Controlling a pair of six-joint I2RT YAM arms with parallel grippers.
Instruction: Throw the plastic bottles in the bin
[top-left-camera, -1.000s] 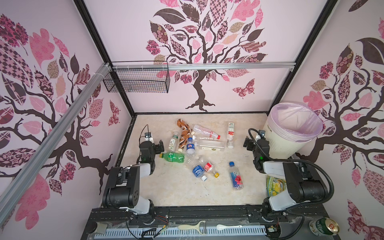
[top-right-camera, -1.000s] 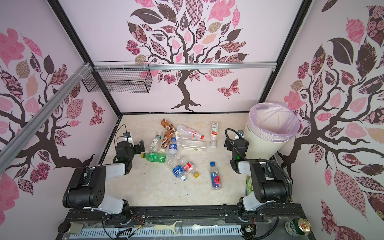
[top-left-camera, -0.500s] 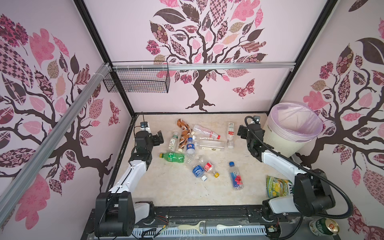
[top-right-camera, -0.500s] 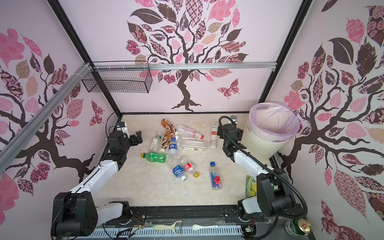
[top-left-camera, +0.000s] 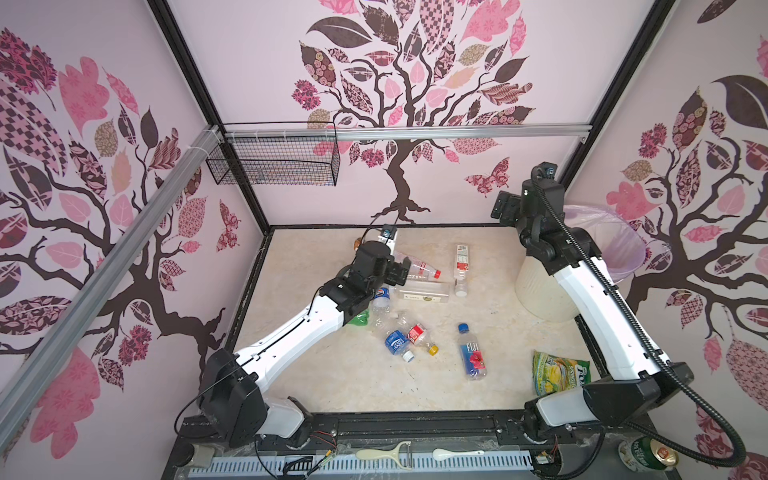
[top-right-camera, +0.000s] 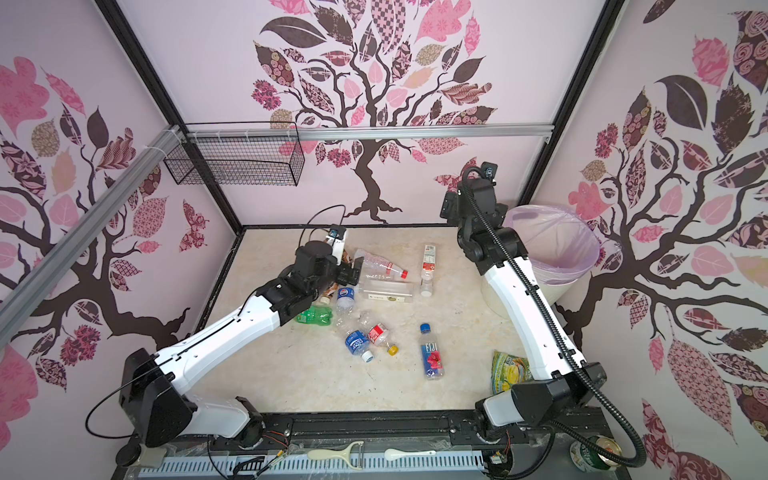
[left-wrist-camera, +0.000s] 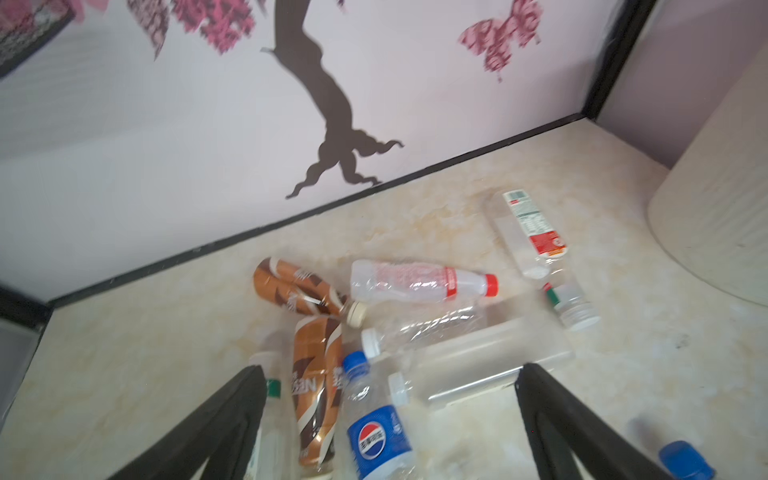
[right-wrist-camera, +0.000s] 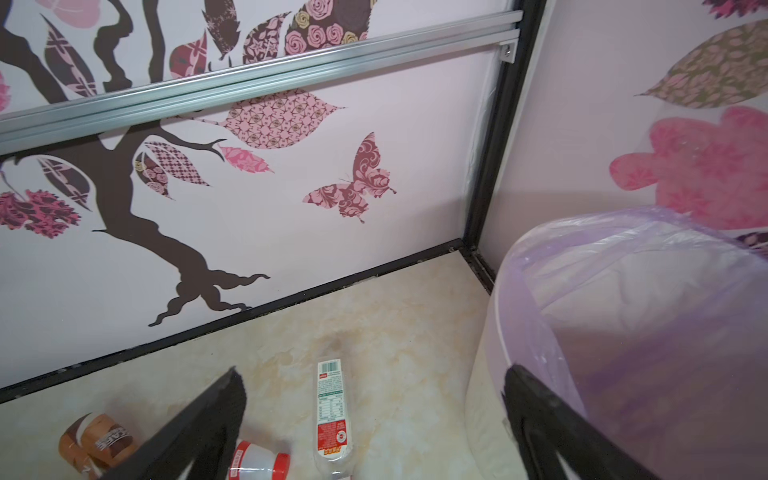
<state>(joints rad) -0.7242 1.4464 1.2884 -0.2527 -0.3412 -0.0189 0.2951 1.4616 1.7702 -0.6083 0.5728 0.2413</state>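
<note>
Nearest the robot's base, the Fiji bottle (top-left-camera: 471, 352) lies flat on the marbled table (top-left-camera: 332, 382), its long axis front to back and its blue cap aimed at the back wall. Slightly farther and to its left, a blue-labelled bottle (top-left-camera: 397, 343) and a red-labelled bottle (top-left-camera: 417, 333) lie close together, both slanted, caps toward the front right. Beyond them the green bottle (top-right-camera: 313, 314) lies crosswise, partly under the left arm. The Pepsi bottle (left-wrist-camera: 376, 436) points its blue cap at the back wall, with a brown-wrapped bottle (left-wrist-camera: 316, 386) roughly parallel beside it. The left gripper (left-wrist-camera: 390, 370) hangs over these two, jaws spread wide, holding nothing. Farther on, a long clear bottle (top-left-camera: 419, 290) lies crosswise, then a red-capped bottle (top-left-camera: 417, 270) with its cap toward the right. A second brown bottle (left-wrist-camera: 297, 286) slants with its cream cap close to the first's far end. The white-and-red-labelled bottle (top-left-camera: 462, 257) runs front to back. The bin (top-left-camera: 540, 291) stands upright in the right rear corner, mouth up. The right gripper (right-wrist-camera: 374, 372) is raised beside its rim, wide open and empty.
</note>
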